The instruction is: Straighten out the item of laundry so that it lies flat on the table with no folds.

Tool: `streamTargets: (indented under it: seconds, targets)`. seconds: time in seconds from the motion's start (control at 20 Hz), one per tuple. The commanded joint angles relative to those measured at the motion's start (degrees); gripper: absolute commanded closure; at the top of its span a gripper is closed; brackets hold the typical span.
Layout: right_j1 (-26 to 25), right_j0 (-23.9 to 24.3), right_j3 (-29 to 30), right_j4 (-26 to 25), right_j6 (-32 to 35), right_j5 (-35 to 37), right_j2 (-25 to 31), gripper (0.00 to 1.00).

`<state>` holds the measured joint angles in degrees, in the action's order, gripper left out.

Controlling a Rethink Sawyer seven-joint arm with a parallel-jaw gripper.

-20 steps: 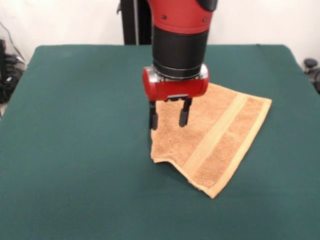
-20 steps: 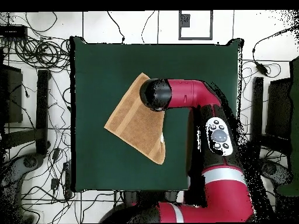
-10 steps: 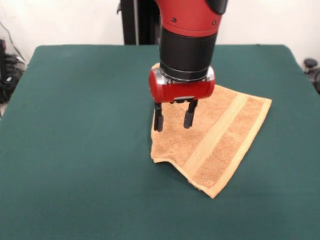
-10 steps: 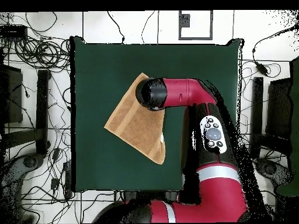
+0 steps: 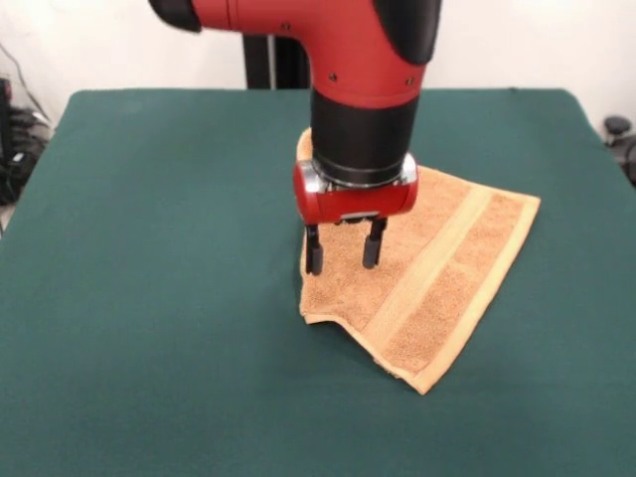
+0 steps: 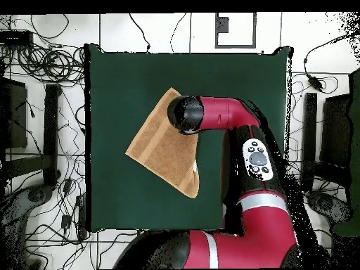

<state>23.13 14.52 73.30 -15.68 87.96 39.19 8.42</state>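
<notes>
The item of laundry [image 5: 437,278] is a tan-orange towel with a lighter woven band, lying on the dark green table [image 5: 149,298] with its near left corner folded over. From overhead the item of laundry [image 6: 158,151] sits left of the table's [image 6: 246,77] centre. My gripper [image 5: 343,256] hangs open just above the towel's left edge, fingers pointing down with nothing between them. The arm's wrist hides the gripper in the overhead view.
Green cloth stretches wide on all sides of the towel. Cables and equipment [image 6: 42,63] lie on the floor beyond the table's edges.
The gripper has dropped lower toward the towel's left edge and stayed open. The towel has not moved.
</notes>
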Motion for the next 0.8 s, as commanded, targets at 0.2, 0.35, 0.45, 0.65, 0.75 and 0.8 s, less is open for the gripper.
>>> streamTargets:
  seconds: [0.2,0.35,0.45,0.65,0.75,0.8]
  targets:
    - [-10.8,0.5,-3.9,-1.0,-6.2,-1.2,10.5,0.00]
    - [-11.5,0.9,-4.7,-1.5,-9.2,-0.2,12.8,0.00]
    - [-12.1,1.9,-4.2,-1.8,-11.1,-0.8,14.9,0.00]
    - [-15.1,5.6,-2.4,-2.9,-16.7,-4.2,20.9,0.00]
    - [-16.7,7.1,-2.0,-4.1,-18.6,-6.0,23.1,0.00]
    - [-17.5,7.7,-2.0,-4.6,-19.3,-6.2,24.1,0.00]
